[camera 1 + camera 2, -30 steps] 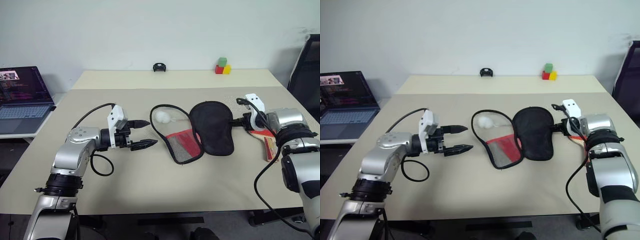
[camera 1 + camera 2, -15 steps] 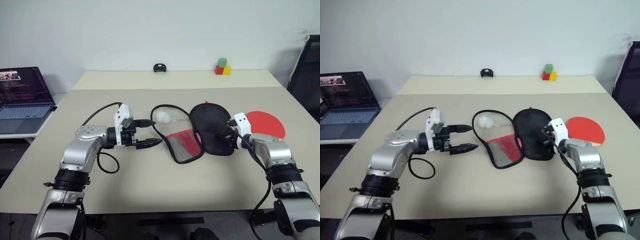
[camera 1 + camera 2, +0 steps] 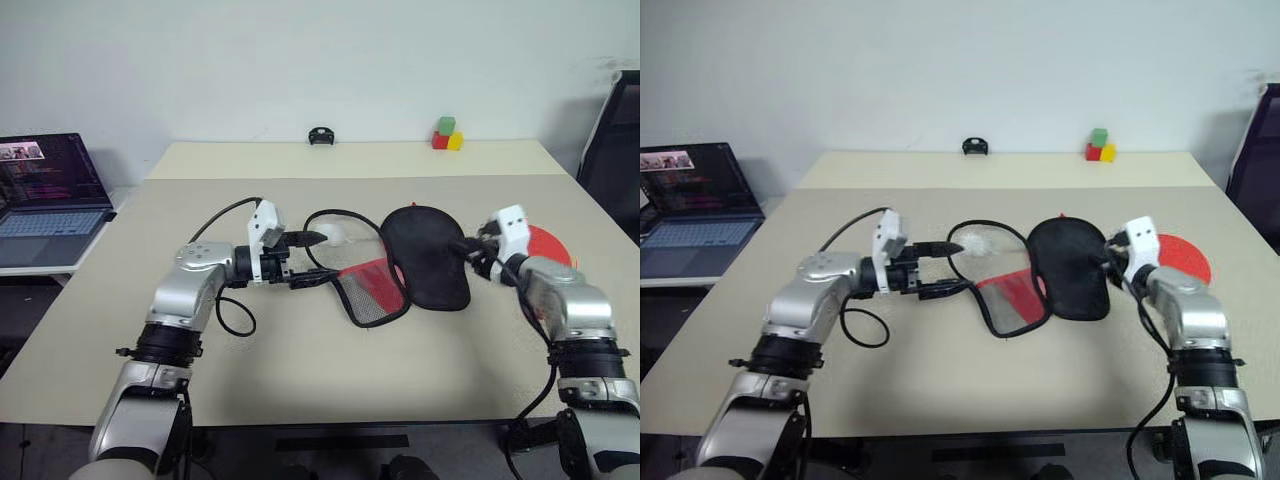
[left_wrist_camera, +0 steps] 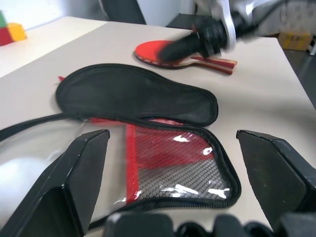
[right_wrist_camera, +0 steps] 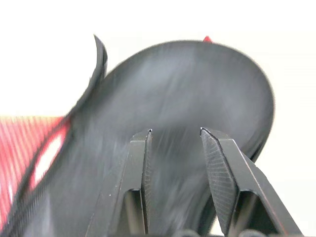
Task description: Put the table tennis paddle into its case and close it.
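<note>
- The case (image 3: pixel 400 270) lies open mid-table (image 3: pixel 300 370), bare tabletop in front; the paddle (image 4: pixel 163 52) lies just right of it, well inside the table's right edge.
- The right arm hides much of the paddle.
- Left gripper (image 3: pixel 322 258) wide, empty, at the case's left rim; right gripper (image 5: pixel 174 132) narrowly parted, empty, at the black flap.

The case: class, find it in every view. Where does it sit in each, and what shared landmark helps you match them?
Left eye view: the case lies open mid-table, at the picture's centre.
Right eye view: again at the centre.
Left wrist view: straight ahead, black flap beyond the red half.
Right wrist view: the black flap, close ahead.
Shared landmark: its red mesh pocket.
</note>
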Action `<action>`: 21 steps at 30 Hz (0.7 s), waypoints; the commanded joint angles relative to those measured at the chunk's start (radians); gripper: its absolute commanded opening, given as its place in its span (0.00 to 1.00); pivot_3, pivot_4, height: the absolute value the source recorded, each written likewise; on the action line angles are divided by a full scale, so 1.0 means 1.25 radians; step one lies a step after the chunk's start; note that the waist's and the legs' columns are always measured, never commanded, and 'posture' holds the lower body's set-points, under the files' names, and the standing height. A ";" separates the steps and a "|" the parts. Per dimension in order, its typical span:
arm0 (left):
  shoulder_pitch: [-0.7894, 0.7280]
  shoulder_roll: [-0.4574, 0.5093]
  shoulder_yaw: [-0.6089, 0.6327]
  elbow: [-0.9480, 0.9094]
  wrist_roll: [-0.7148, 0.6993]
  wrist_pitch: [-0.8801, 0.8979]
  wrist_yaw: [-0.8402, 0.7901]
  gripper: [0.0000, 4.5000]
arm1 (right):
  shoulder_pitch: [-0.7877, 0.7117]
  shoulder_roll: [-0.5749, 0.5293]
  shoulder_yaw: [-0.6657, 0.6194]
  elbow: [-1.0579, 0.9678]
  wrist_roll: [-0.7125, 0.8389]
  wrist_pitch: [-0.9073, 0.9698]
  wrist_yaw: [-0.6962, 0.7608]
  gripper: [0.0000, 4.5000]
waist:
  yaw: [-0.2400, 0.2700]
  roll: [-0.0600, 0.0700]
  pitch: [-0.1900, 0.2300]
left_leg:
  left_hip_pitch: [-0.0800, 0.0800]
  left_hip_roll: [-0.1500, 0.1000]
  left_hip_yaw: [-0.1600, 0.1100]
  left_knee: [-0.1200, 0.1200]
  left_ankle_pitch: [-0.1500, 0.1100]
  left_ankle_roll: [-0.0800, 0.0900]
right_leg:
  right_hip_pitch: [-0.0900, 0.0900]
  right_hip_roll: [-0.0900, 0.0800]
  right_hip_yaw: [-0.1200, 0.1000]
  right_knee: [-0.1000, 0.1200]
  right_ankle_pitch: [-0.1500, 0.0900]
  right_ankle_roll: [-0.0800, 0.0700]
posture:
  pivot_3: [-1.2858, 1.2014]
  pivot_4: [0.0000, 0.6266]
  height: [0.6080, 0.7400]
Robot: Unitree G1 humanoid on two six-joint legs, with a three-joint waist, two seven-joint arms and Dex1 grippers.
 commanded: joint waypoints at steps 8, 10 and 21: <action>-0.060 -0.072 -0.029 0.069 0.051 -0.087 0.008 1.00 | 0.066 -0.119 -0.067 -0.032 -0.066 0.014 -0.143 0.37 | 0.008 0.000 0.000 | 0.000 0.000 0.000 0.000 0.000 0.000 | 0.000 0.000 0.000 0.000 0.000 0.000 | 0.52 0.24 1.00; -0.059 -0.073 -0.028 0.072 0.054 -0.093 0.004 1.00 | 0.097 -0.132 -0.073 -0.059 -0.074 0.051 -0.170 0.37 | 0.007 0.000 0.000 | 0.000 0.000 0.001 0.000 0.000 0.000 | 0.000 0.000 0.000 0.000 0.000 0.000 | 0.52 0.24 1.00; -0.058 -0.074 -0.026 0.086 0.060 -0.106 -0.008 1.00 | 0.177 -0.086 -0.100 -0.177 -0.052 0.248 -0.252 0.97 | 0.008 0.000 0.000 | 0.000 0.000 0.001 0.000 0.001 0.002 | 0.000 0.000 0.001 0.001 0.000 0.000 | 0.52 0.24 1.00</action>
